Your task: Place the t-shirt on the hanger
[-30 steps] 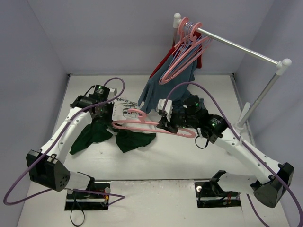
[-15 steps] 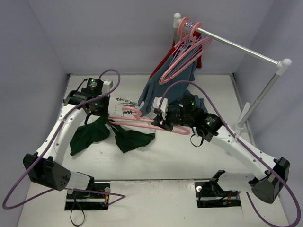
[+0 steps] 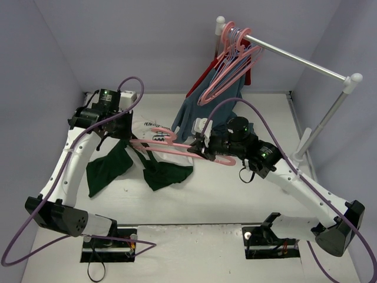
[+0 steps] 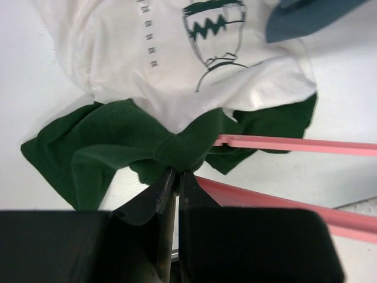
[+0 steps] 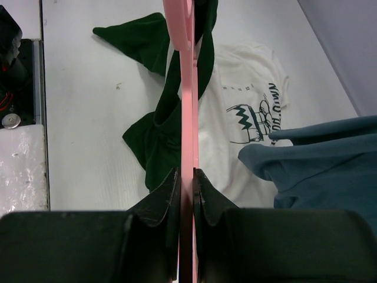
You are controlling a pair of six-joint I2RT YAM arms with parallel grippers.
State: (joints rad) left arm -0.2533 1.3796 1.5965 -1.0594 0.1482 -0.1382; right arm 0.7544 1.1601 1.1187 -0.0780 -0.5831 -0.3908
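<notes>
The cream-white t-shirt (image 3: 154, 131) with dark green sleeves lies at the table's middle; its print shows in the left wrist view (image 4: 215, 29) and the right wrist view (image 5: 250, 121). My left gripper (image 3: 128, 140) is shut on the shirt's green neck trim (image 4: 177, 154) and lifts it. My right gripper (image 3: 199, 148) is shut on the pink hanger (image 3: 171, 147), held level with one arm reaching through the green fabric. The hanger runs straight up the right wrist view (image 5: 187, 106) and across the left wrist view (image 4: 283, 144).
A clothes rail (image 3: 294, 59) at the back right carries several pink hangers (image 3: 232, 56), a blue-grey garment (image 3: 203, 109) hanging onto the table, and a red garment (image 3: 206, 71). The rail's post (image 3: 321, 127) stands right of my right arm. Grey walls enclose the table.
My left gripper has risen and moved left and back, pulling the shirt's neck up and spreading it. My right gripper has pushed the hanger leftward into the fabric.
</notes>
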